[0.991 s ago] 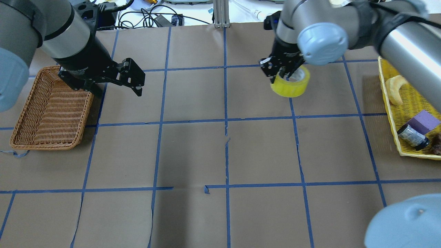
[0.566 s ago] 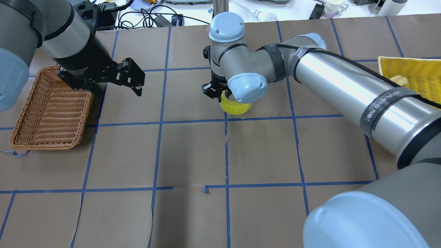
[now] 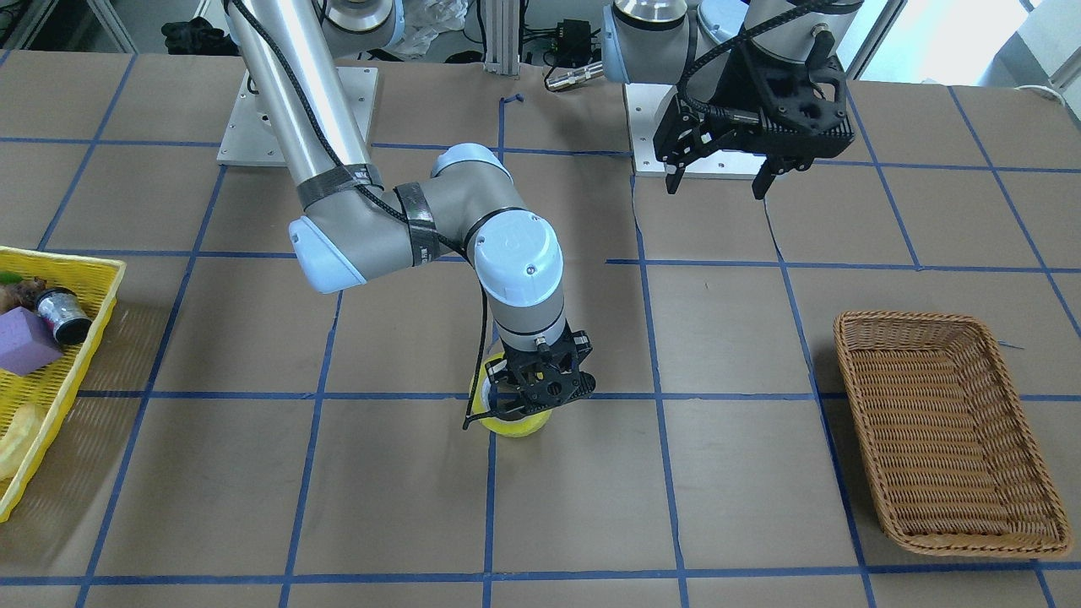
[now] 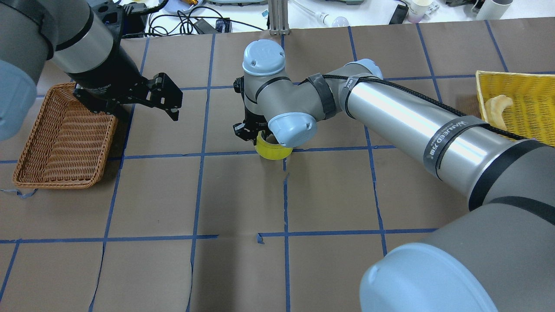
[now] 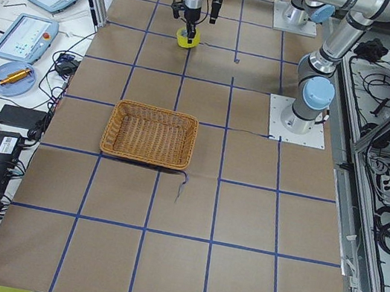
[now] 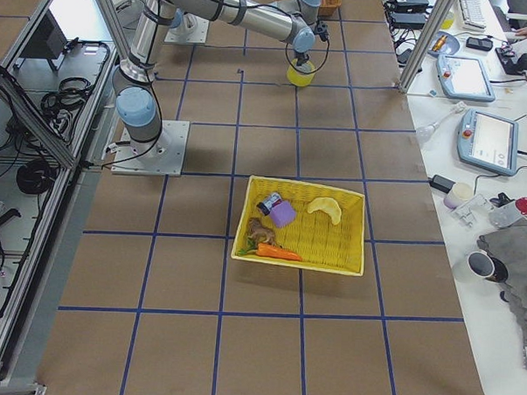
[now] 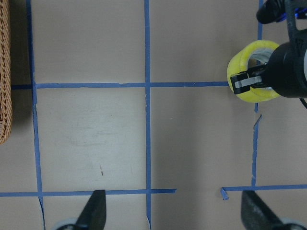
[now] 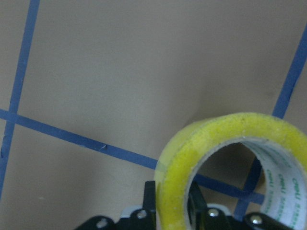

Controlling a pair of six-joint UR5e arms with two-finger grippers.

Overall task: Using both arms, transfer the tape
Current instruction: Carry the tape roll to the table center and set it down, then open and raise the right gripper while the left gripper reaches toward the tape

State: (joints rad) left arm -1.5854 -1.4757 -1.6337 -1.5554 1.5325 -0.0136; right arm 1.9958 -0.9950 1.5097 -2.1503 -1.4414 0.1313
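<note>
Near the table's middle, at a crossing of blue grid lines (image 4: 200, 153), the right gripper (image 3: 517, 410) had its jaws closed on the wall of the tape (image 8: 216, 139). One finger sat inside the white core and one outside, so the roll lay roughly flat with its hole facing up. That pinch left most of the ring free, which looked suited to a pickup by the other arm. Whether the roll touched the paper or hung just above it could not be told.

The left gripper (image 3: 716, 186) hovered well apart with its fingers spread wide and nothing in them, pointing down, apparently waiting its turn. A wicker basket (image 3: 908, 317) lay beyond it on the robot's left. A yellow tray (image 3: 63, 256) of odd items sat at the opposite end.

Brown paper covered the table (image 4: 243, 195). Past its far edge ran a white bench (image 5: 11, 76) with cables and tablets.
</note>
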